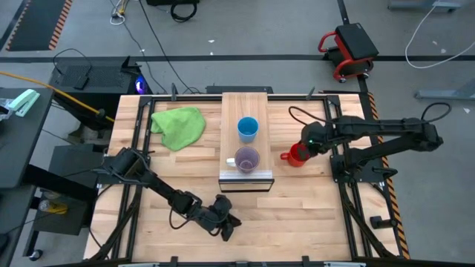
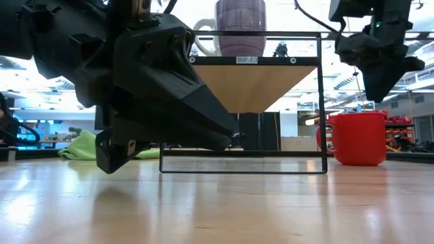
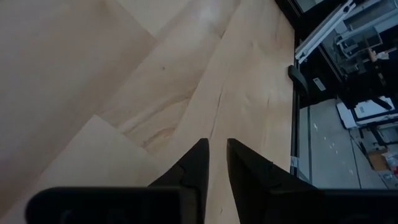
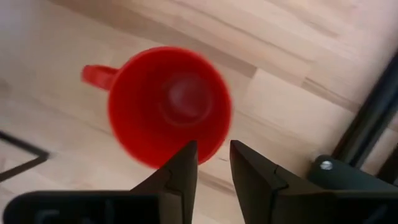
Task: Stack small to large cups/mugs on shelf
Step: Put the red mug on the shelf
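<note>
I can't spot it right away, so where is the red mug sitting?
In the high view the red mug stands on the table, right of the shelf, level with the purple cup, with the right gripper just above it.

We note the shelf [image 1: 231,111], a long light-wood plank with a silver metal strip at its near short end. On it stand two upright cups: bright blue cup [image 1: 248,128] mid-plank, translucent purple cup [image 1: 246,159] near the strip. The red mug [image 1: 297,154] stands upright on the tabletop [image 1: 312,215] beside the shelf, handle toward it.
</note>
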Motion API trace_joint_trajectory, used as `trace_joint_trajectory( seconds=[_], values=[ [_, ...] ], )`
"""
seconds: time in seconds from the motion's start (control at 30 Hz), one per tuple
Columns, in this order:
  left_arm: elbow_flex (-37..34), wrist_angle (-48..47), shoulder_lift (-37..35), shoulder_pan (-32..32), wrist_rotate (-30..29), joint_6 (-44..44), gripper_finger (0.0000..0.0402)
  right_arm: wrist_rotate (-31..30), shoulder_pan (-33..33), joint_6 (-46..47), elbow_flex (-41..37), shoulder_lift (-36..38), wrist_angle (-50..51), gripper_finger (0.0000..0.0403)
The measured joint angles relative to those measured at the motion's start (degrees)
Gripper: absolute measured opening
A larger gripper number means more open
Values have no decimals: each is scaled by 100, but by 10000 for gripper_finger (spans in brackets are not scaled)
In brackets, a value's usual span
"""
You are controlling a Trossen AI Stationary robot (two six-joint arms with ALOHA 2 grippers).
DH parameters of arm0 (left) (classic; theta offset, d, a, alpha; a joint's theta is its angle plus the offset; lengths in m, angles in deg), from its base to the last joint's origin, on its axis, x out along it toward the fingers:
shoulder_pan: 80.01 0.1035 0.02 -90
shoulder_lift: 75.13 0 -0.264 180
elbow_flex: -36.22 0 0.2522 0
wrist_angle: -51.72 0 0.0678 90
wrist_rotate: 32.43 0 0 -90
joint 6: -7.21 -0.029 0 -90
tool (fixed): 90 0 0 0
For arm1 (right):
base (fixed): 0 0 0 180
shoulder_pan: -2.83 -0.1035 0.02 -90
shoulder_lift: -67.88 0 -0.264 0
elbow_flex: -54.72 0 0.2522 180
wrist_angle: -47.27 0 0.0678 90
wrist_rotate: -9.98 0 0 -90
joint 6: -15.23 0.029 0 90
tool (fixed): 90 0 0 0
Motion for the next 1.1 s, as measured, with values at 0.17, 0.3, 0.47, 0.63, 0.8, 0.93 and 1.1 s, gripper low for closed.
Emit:
trace_joint_trajectory(
  seconds=[0.17,0.3,0.47,0.63,0.8,0.93,1.1],
  values=[
    [0,-1,0,1,2,-3,69,-34,182,-32,-66,-40,-10,103],
    [0,-3,0,18,2,-5,65,-32,341,-39,-214,-57,-150,103],
    [0,-1,0,22,2,-5,62,-8,422,-37,-358,-57,-289,103],
    [0,-1,0,22,2,-5,68,3,423,-35,-389,-103,-410,103],
    [0,-3,0,22,2,-9,69,10,423,-35,-389,-324,-428,103],
    [0,-1,0,22,2,-7,67,10,423,-84,-389,-550,-531,103],
    [0,-2,0,22,2,-3,72,9,428,-144,-389,-708,-529,103]
  ],
)
